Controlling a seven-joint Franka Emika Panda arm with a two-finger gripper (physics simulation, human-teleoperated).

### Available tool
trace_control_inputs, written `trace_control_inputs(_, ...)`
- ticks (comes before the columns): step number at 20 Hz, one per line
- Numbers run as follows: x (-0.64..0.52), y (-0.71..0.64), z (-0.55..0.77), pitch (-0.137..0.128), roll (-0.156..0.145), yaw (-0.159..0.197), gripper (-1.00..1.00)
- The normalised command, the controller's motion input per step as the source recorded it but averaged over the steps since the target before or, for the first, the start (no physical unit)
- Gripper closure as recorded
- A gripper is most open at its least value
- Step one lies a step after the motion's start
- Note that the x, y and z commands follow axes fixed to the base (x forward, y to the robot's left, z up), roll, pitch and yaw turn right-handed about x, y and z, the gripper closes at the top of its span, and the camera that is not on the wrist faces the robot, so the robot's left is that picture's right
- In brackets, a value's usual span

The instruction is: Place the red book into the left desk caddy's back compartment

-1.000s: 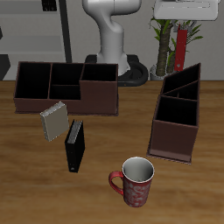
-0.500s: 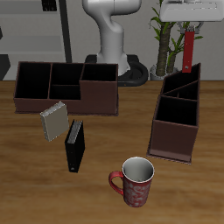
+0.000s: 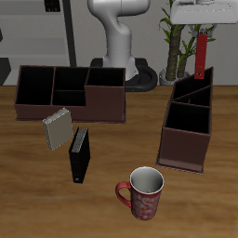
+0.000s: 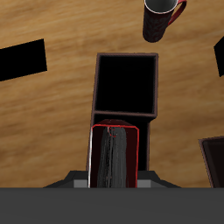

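My gripper point(image 3: 201, 37) is shut on the red book point(image 3: 201, 56) and holds it upright above the back end of the left desk caddy point(image 3: 183, 139). The book's lower edge hangs just over the back compartment point(image 3: 191, 91), and I cannot tell if it touches the rim. In the wrist view the red book point(image 4: 114, 156) stands on end between my fingers, with its pale page edges showing. It covers most of the back compartment point(image 4: 143, 140). The caddy's larger dark section point(image 4: 127, 86) lies open beyond it.
A red-and-white mug point(image 3: 142, 193) stands near the table's front edge, also in the wrist view point(image 4: 161, 17). A black book point(image 3: 80, 153) stands upright and a grey book point(image 3: 57, 129) stands beside it. The matching caddy point(image 3: 70, 93) sits broadside farther back. A plant point(image 3: 175, 46) stands behind.
The gripper has carried the red book sideways to over the left caddy's back end, then lowered it a little. Nothing else has moved.
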Motion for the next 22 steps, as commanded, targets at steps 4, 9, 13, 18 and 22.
trace_control_inputs(4,-0.02,0.04,-0.02,-0.044,0.017,0.044,1.00)
trace_control_inputs(9,-0.02,0.07,0.00,-0.035,0.011,0.018,1.00)
trace_control_inputs(13,0.04,-0.02,0.00,-0.037,0.007,0.029,1.00)
trace_control_inputs(18,0.06,-0.19,0.03,-0.014,-0.032,-0.011,1.00)
trace_control_inputs(22,0.16,-0.21,0.07,0.008,-0.077,-0.056,1.00)
